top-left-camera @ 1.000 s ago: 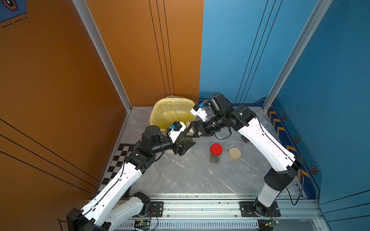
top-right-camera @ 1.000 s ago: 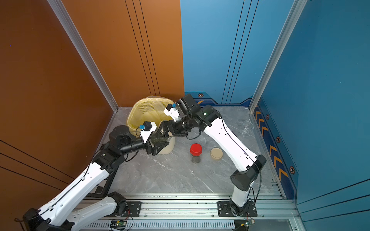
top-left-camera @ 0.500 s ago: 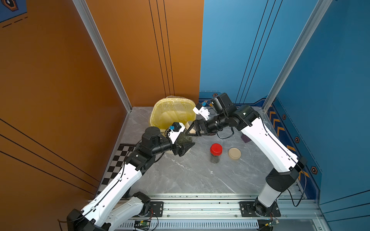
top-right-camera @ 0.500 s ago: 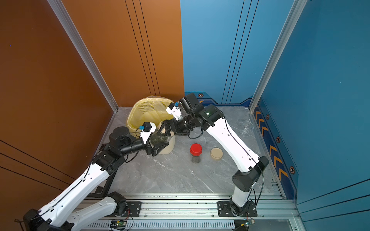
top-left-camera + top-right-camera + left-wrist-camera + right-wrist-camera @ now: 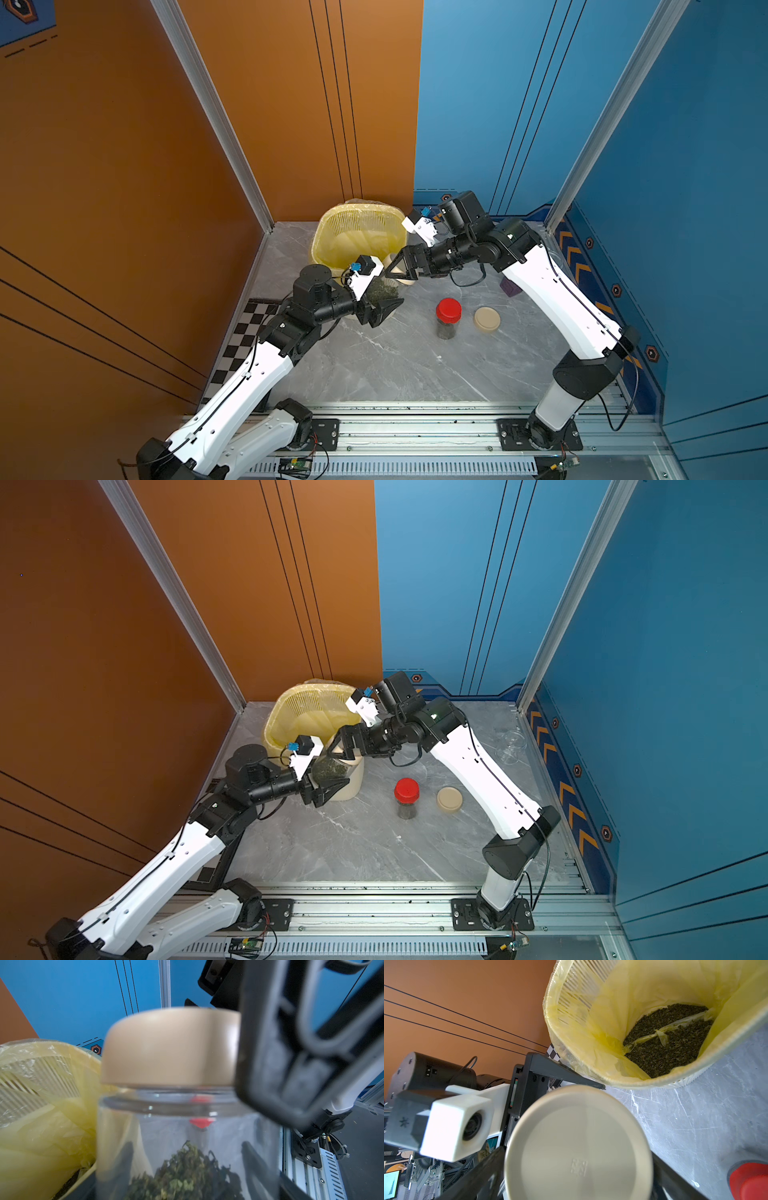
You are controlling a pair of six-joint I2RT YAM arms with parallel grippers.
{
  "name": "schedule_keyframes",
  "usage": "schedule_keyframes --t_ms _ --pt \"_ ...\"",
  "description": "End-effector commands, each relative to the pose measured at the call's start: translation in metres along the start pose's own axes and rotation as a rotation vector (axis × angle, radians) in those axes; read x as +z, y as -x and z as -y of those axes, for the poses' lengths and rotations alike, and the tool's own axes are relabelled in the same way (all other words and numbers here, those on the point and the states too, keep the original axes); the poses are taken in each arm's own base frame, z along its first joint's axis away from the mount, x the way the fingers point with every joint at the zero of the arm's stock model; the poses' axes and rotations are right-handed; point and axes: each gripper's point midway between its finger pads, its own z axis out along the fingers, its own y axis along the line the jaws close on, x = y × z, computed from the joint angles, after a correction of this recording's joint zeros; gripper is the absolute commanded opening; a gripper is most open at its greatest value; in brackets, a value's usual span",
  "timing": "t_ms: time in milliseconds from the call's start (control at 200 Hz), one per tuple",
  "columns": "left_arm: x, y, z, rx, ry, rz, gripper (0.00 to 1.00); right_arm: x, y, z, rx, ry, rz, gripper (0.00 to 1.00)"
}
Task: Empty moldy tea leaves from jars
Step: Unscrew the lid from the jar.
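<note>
We see the left tool (image 5: 384, 297) clamped across the glass body of a jar (image 5: 330, 767), holding it just in front of the cream slatted bin (image 5: 357, 220) lined with a yellow bag (image 5: 623, 1012). A clump of dark green-brown tea leaves (image 5: 182, 1178) lies inside the jar, and a beige lid (image 5: 578, 1145) sits on its mouth. The right tool (image 5: 392, 272) reaches in from the opposite side with its jaws spread wide, one on each side of that lid. In the left wrist view one finger (image 5: 266, 1053) looks to lie against the lid's side, though the blur keeps us from saying whether it truly touches. At the bottom of the bag we find a heap of dark leaves (image 5: 670, 1043). Apart from all this, nearer the right arm, a jar with a red lid (image 5: 448, 318) stands upright on the grey marbled surface (image 5: 395, 365) with dark matter in its lower part. A loose beige lid (image 5: 486, 319) lies flat just beside it.
</note>
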Motion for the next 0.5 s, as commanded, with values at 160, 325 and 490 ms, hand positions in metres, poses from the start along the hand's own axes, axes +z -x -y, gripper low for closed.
schedule_keyframes --t_ms 160,325,490 --pt "-0.0096 0.0217 0.0094 0.042 -0.029 0.071 0.62 -0.0056 0.0058 -0.0018 -0.013 -0.002 0.035 1.0" --pt "-0.0097 0.022 0.0111 0.043 -0.036 0.072 0.62 -0.0041 0.0045 -0.0017 -0.012 0.001 0.028 0.99" --pt "-0.0107 0.022 0.0115 0.045 -0.035 0.073 0.62 -0.0037 0.004 -0.0016 -0.012 0.005 0.025 0.95"
